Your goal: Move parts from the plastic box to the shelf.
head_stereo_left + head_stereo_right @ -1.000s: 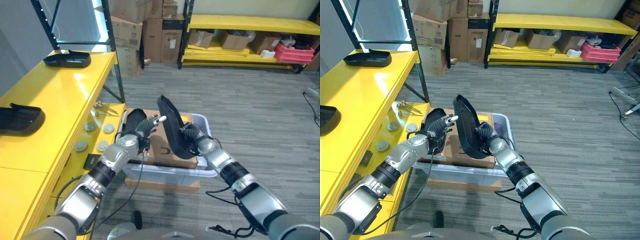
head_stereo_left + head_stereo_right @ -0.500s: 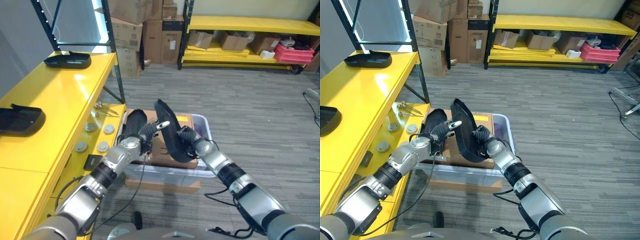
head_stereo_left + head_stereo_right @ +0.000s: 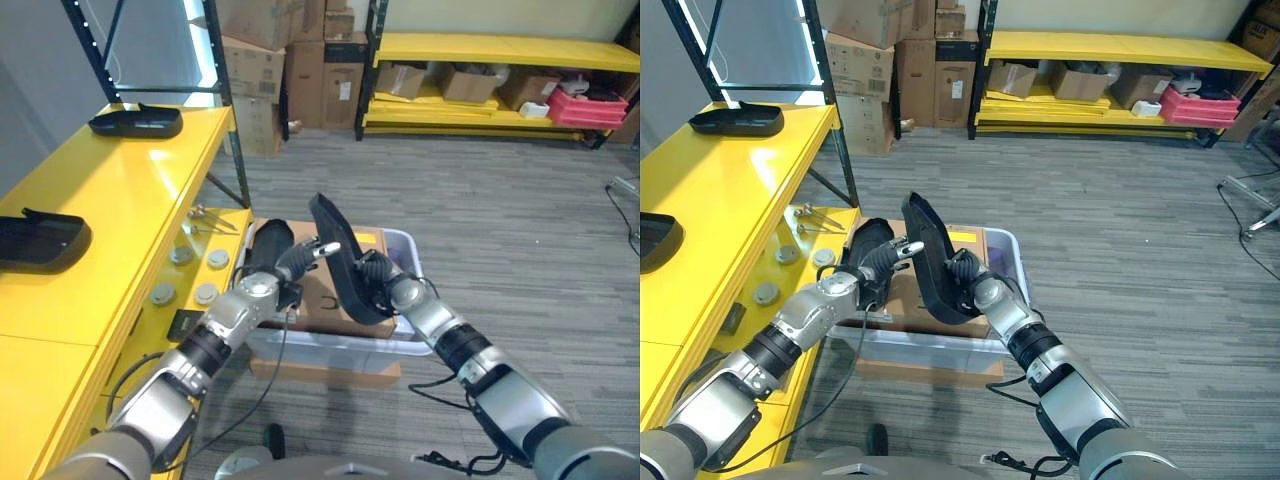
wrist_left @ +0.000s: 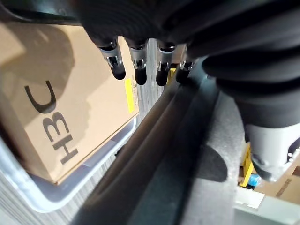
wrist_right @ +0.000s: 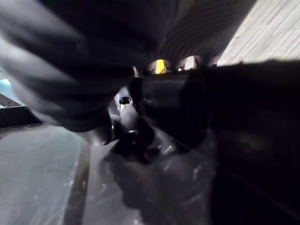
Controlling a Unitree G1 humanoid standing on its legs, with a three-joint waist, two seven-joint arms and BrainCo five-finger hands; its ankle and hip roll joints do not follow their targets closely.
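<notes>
1. The yellow shelf [image 3: 120,200] carries two black moulded parts [image 3: 40,238].
2. The clear plastic box [image 3: 940,345] on the floor holds a cardboard box [image 3: 335,300].
3. A black curved part [image 3: 338,255] stands upright above it.
4. The right hand [image 3: 380,285] is curled round that part.
5. The left hand [image 3: 295,262] lays relaxed, straight fingers against it.

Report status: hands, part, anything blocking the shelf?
Right hand shut on black part, held upright above plastic box. Left hand open, fingers at part's edge. Two black parts already on yellow shelf; space between them free.
</notes>
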